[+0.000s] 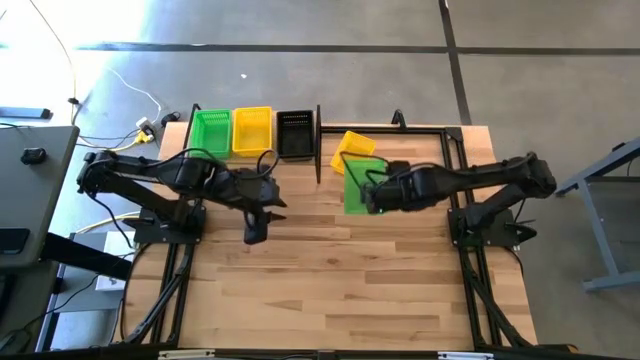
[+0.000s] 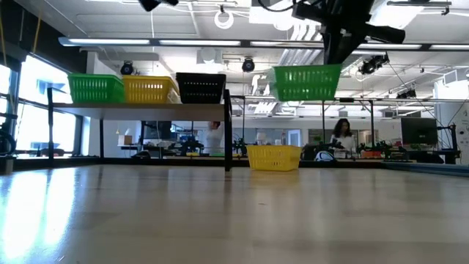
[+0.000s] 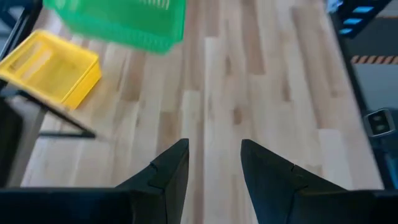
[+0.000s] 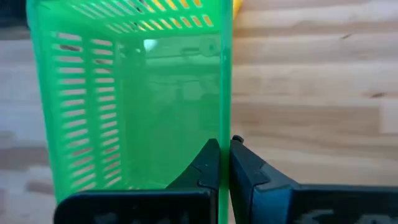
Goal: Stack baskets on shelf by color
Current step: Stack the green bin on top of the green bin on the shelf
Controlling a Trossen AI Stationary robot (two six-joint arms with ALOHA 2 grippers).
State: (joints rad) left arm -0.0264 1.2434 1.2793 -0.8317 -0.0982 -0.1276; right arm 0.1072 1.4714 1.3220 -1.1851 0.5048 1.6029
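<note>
Right gripper [image 4: 224, 163] pinches one wall of a bright green perforated plastic basket [image 2: 306, 82], holding it in the air above the table, probably to set it down there, not on the light-wood shelf [image 2: 139, 106], where green, yellow and black baskets sit. Left gripper [image 3: 214, 165] hovers parted, empty.

1. No text, label, brand, number or sign can be read in any view; the baskets, the shelf and the table carry no lettering that shows; anything printed in the room behind is too small to tell.
</note>
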